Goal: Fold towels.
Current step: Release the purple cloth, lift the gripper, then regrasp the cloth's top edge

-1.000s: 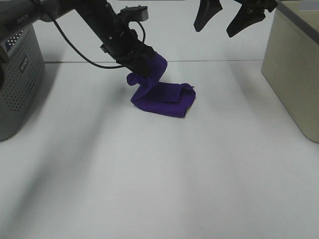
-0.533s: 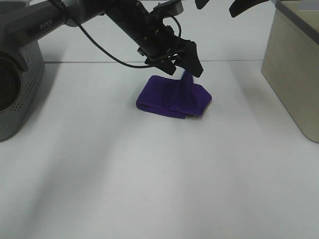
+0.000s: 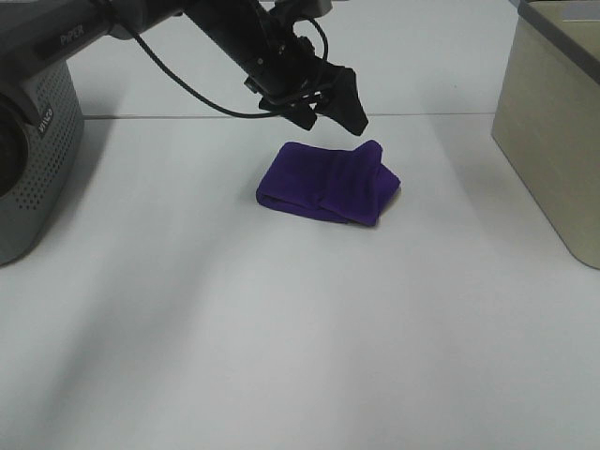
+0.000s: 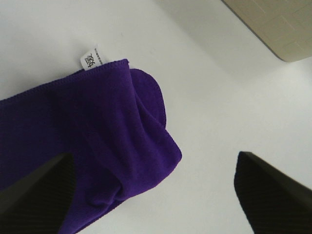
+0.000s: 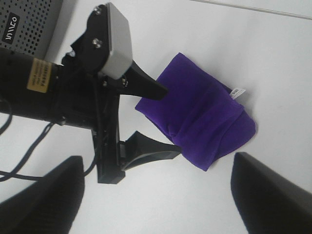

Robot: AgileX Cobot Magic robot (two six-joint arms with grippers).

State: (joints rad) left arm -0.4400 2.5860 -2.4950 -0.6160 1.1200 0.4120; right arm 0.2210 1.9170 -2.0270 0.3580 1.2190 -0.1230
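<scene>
A purple towel [image 3: 328, 183] lies folded in a flat bundle on the white table [image 3: 281, 337], with a small white label [image 4: 91, 59] at one corner. My left gripper [image 3: 333, 114] hangs open just above the towel's far edge and holds nothing. In the left wrist view, the towel [image 4: 73, 141] lies below the open left gripper [image 4: 153, 195], between its fingers. My right gripper [image 5: 158, 165] is open and empty, high above the scene and out of the exterior view. It looks down on the left gripper [image 5: 173, 121] and the towel [image 5: 204, 117].
A grey perforated basket [image 3: 28, 159] stands at the table's left edge and also shows in the right wrist view [image 5: 29, 19]. A tall beige bin [image 3: 553, 122] stands at the right and also shows in the left wrist view [image 4: 273, 24].
My left gripper carried the towel's raised end over to the right, let it go and lifted a little. The towel now lies flat and folded. The right gripper rose out of the exterior view.
</scene>
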